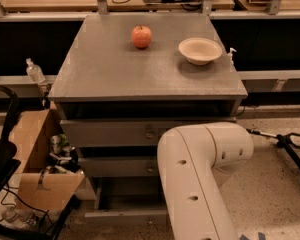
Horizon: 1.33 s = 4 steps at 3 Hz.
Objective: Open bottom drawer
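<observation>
Your bottom drawer (121,215) standing open, front facing you, long axis left–right, white arm (200,179) covering its right end, gripper hidden behind it, grip can't be told, cardboard box (37,184) at left.

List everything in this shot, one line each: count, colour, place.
cabinet: one, grey, centre.
apple: one, red, on the cabinet top, towards the back.
bowl: one, cream, on the cabinet top, right of the apple.
upper drawers: two, grey, under the top, each with a small knob.
bottom drawer: one, grey, lowest, appears pulled out.
cardboard box: one, brown, left of the cabinet, holding clutter.
clear bottle: one, on the ledge at left.
robot arm: one, white, in front of the drawers, lower right.
gripper: not in view; only the arm shows.
</observation>
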Each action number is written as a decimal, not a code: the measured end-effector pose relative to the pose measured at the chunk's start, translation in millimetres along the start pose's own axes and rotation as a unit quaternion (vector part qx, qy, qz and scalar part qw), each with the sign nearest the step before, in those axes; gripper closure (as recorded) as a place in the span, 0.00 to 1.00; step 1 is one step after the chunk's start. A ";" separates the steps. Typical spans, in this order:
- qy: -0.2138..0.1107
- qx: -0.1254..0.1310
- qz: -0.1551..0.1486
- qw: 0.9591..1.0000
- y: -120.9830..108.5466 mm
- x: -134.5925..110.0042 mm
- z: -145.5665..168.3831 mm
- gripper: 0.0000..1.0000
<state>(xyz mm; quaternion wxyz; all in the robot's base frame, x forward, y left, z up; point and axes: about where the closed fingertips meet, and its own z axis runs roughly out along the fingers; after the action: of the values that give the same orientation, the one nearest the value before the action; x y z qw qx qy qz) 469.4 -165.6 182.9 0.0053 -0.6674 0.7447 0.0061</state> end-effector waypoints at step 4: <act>0.000 0.000 0.000 1.000 0.1 0.0 0.0 0.00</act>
<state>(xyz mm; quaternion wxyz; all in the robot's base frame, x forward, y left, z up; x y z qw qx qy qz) 469.3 -165.6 182.9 0.0053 -0.6674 0.7447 0.0061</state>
